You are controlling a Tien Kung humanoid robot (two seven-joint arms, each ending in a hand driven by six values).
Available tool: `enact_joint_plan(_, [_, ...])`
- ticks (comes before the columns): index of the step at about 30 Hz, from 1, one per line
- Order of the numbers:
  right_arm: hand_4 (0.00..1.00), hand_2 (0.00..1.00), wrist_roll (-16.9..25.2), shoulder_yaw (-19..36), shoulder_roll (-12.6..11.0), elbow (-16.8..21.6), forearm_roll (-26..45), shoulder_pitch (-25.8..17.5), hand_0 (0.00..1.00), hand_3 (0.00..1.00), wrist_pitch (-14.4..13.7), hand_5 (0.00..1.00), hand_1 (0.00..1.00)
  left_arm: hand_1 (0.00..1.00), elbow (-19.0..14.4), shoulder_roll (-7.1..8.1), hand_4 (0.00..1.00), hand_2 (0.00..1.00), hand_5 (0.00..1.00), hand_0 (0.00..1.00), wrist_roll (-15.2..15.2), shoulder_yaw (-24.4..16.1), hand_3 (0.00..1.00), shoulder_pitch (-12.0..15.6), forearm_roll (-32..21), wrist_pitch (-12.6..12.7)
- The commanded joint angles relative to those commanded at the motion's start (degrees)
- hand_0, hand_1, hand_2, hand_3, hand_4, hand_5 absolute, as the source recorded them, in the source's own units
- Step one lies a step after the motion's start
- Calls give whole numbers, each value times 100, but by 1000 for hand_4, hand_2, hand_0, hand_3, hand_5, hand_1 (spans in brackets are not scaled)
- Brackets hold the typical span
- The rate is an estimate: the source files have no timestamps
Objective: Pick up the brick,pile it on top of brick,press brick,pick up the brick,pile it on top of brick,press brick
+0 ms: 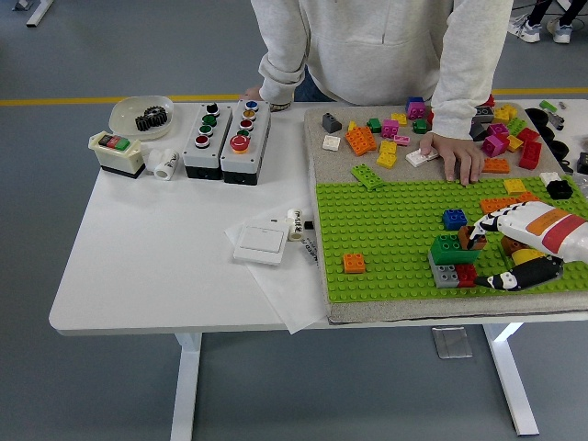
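My right hand comes in from the right edge over the green baseplate. Its upper fingers are curled on a small brown brick, and the thumb is spread below. The brown brick is at the right end of a green brick, touching it. That green brick sits on a grey brick and a red brick. A blue brick stands just behind the stack, and an orange brick stands alone to the left. My left hand is out of view.
A person stands at the far side, one hand flat on the mat among several loose bricks. Button boxes, a white switch, a paper sheet and a bowl of gears lie on the left half.
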Motion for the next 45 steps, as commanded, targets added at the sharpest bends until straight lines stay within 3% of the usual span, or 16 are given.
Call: enact_joint_plan(45, [881,746,-37,58,-35,86,-38,5,728,647,86,592,712,736,-3,3,663,735,591,756,11,-5,598,15,23,-5])
